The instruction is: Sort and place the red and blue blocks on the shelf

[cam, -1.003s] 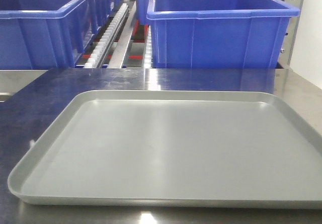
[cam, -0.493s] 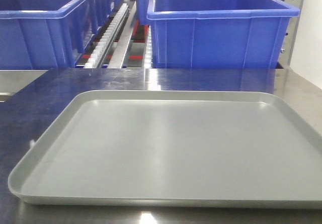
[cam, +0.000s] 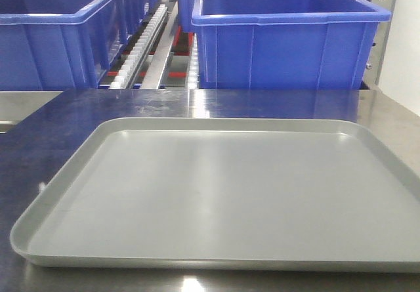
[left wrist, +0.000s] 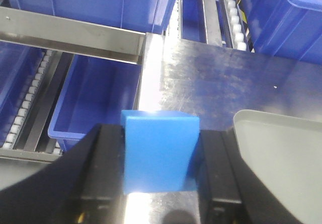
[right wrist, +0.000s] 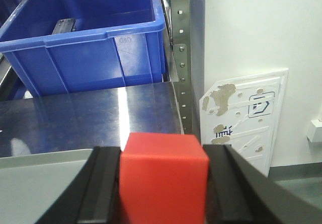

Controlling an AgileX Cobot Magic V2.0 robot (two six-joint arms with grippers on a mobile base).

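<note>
Inspector: Where is the blue block (left wrist: 160, 151)?

Operator: In the left wrist view it sits between the two black fingers of the left gripper (left wrist: 160, 173), which press on its sides. It hangs over the steel tabletop (left wrist: 211, 78); I cannot tell whether it touches the surface.

Inspector: What surrounds it?

Operator: A corner of the grey tray (left wrist: 282, 148) lies at 2 o'clock from the block, close by. At 10 o'clock runs a shiny front rail (left wrist: 70, 35) of the shelf (left wrist: 30, 113), with white roller tracks (left wrist: 25, 108) and a blue bin below it.

Inspector: And the red block (right wrist: 162, 176)?

Operator: It is clamped in the right gripper (right wrist: 162, 183), one dark finger against each side. The tray's rim passes at 9 o'clock from it. A blue bin (right wrist: 85, 48) stands at 11 o'clock beyond the tabletop, a perforated upright (right wrist: 182, 58) rises at 12 o'clock, and a white placard (right wrist: 246, 118) leans on the wall at 2 o'clock.

Inspector: The front view?

Operator: The tray lies flat on the tabletop. Beyond it, the left-hand bin (cam: 46, 42) is at 11 o'clock and the right-hand bin (cam: 282, 42) at 1 o'clock, with roller tracks between them.
</note>
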